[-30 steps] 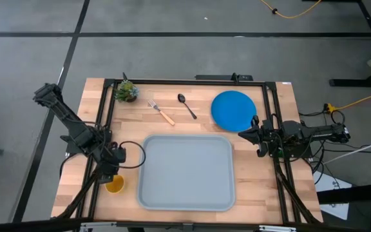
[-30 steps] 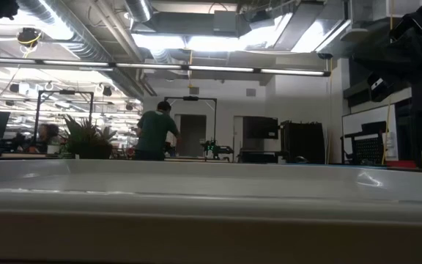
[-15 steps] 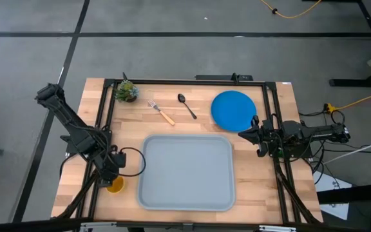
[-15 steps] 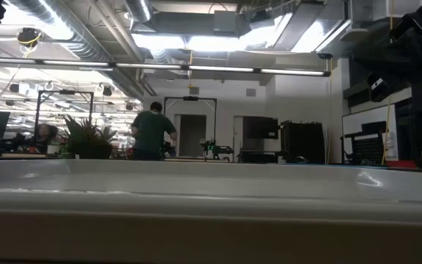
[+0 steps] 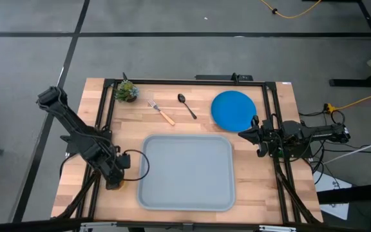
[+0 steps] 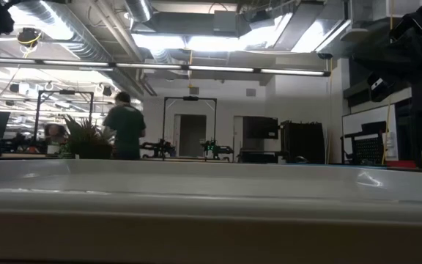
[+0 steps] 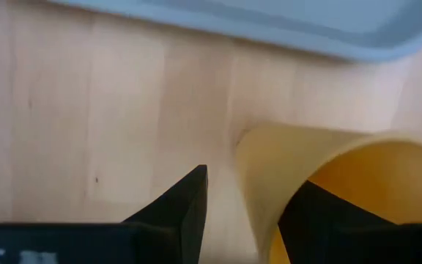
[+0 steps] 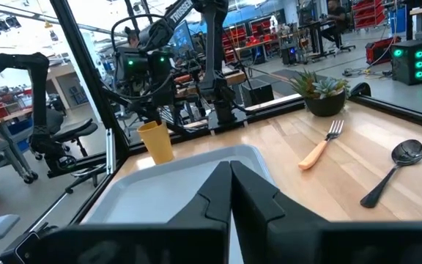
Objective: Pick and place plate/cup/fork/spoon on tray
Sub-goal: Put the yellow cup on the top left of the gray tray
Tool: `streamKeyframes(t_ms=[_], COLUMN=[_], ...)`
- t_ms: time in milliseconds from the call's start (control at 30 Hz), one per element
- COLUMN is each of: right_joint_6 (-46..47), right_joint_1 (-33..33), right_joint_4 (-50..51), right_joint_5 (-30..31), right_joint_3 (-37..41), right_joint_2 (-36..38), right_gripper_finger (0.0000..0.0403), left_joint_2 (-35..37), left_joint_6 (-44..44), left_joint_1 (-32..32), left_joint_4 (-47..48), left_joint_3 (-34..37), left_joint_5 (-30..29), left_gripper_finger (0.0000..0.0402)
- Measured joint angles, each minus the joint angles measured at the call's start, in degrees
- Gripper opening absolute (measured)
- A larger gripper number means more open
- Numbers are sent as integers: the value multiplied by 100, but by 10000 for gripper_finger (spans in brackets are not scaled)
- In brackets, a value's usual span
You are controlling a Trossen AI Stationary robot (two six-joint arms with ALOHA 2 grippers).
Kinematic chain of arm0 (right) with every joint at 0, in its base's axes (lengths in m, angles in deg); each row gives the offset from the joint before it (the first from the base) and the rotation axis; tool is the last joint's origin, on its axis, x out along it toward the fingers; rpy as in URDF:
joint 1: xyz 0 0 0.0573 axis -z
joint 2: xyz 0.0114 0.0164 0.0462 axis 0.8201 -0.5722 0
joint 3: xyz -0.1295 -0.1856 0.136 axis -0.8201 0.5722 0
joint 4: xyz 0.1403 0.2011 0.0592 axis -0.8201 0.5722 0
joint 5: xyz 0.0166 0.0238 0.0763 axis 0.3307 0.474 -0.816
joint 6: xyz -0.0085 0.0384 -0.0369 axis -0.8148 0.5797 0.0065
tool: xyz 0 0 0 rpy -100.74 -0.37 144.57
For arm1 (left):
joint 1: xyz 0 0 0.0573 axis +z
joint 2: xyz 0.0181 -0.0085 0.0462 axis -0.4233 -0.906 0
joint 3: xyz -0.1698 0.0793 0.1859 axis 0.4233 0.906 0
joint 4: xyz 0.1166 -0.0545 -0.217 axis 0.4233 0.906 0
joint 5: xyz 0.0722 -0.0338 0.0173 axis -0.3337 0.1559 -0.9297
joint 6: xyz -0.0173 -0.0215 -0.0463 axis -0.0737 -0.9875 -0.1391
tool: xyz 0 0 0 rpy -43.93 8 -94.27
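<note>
The orange-yellow cup (image 7: 328, 169) stands upright on the table just left of the grey-blue tray (image 5: 185, 193), and in the high view my left gripper hides most of the cup (image 5: 113, 187). My left gripper (image 5: 113, 180) is open and low over the cup, astride its wall. The blue plate (image 5: 232, 109), the tan-handled fork (image 5: 161, 112) and the dark spoon (image 5: 187, 106) lie flat on the table beyond the tray. My right gripper (image 5: 242, 134) is shut and empty, just near-right of the plate. My left gripper comes at the cup from above. One finger (image 7: 310, 216) is inside the cup and the other finger (image 7: 185, 209) is outside, with the cup's wall (image 7: 258, 183) between them. I cannot tell whether either finger touches the wall. The cup stands on the table.
A small potted plant (image 5: 126, 91) stands at the far left corner. A dark frame (image 5: 185, 81) runs around the table's edges. The tray's rim (image 6: 211, 202) fills the foreground of the low view. A person walks in the room far behind the table.
My left gripper has moved down over the cup, which it now covers in the high view. The cup has stayed in place.
</note>
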Motion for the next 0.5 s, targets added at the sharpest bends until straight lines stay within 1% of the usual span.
streamKeyframes(t_ms=[133,233,333,433,500], right_joint_6=[-1,-26,-135,-149,-149], right_joint_1=[2,0,2,2,1], right_joint_4=[-2,-1,0,-1,-1], right_joint_5=[0,0,0,0,0], right_joint_3=[1,0,2,0,0], right_joint_2=[-1,-2,-1,0,0], right_gripper_finger=[12,12,12,12,12], left_joint_2=[-178,-251,-266,-258,-218], left_joint_6=[-717,-1062,-1106,-1116,-1263], left_joint_1=[59,73,73,88,144], left_joint_4=[-5,-14,-18,-24,-72], left_joint_3=[0,0,0,0,0], left_joint_5=[16,63,69,84,139], left_gripper_finger=[136,117,78,24,8])
